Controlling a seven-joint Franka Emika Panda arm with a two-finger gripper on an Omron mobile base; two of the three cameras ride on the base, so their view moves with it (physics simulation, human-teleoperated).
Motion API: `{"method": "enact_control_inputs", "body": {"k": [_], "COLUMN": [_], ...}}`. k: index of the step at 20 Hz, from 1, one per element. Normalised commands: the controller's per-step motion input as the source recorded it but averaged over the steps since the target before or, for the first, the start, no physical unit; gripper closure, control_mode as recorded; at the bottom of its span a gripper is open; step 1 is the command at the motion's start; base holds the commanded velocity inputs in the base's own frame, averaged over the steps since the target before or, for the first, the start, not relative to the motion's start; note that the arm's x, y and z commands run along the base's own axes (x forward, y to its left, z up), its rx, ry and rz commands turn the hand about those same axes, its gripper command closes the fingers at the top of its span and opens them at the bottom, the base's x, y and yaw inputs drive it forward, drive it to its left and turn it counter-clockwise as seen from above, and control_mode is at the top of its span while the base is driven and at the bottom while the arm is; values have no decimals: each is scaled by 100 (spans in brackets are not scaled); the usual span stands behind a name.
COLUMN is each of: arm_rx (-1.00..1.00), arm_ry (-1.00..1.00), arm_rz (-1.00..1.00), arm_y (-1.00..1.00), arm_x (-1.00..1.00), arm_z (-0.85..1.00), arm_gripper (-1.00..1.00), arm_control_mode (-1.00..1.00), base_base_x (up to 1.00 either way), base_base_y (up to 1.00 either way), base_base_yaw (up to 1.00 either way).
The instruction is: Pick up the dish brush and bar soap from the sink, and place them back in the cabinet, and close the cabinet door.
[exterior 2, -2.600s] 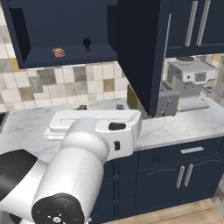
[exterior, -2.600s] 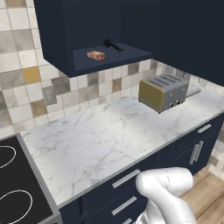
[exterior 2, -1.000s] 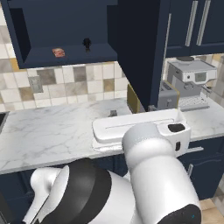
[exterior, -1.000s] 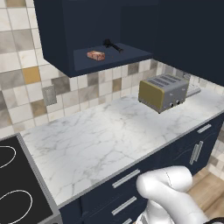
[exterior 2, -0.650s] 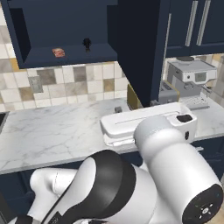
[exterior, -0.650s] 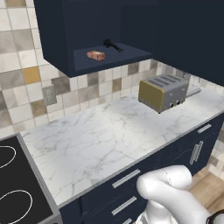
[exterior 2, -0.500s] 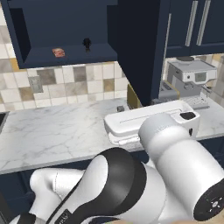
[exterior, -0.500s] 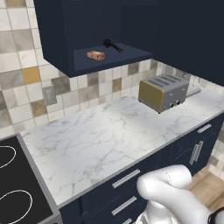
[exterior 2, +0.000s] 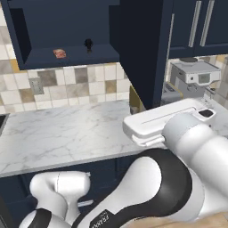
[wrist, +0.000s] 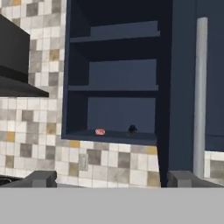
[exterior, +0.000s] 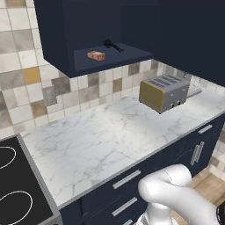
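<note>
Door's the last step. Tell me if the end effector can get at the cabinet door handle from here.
Probably yes. The end effector is open and empty, facing the cabinet door, whose silver bar handle stands unobstructed. The door hangs open, with nothing seen between.

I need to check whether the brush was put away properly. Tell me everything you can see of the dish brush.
The dish brush is small and all black, with a thin handle and a rounded bristle head. It lies on the bottom shelf floor of the open cabinet, toward the back, right of the bar soap and apart from it. Nothing grips it.
</note>
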Motion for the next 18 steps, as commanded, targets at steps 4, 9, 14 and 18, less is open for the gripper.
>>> {"method": "enact_control_inputs", "body": {"k": [4,9,14,18], "arm_rx": [1,2,1,0], "arm_ry": [0,0,0,0], "arm_rz": [13,14,12,9], "arm_y": [-18,-24,-10,0], "arm_x": [19,15,22,30], "arm_z": [-3,-2,-3,-9], "arm_gripper": [-100,-100,-100,-100], "arm_control_mode": [-100,-100,-100,-100], "base_base_x": [0,0,0,0], "base_base_y": [0,0,0,0], "base_base_yaw": [0,0,0,0]}}
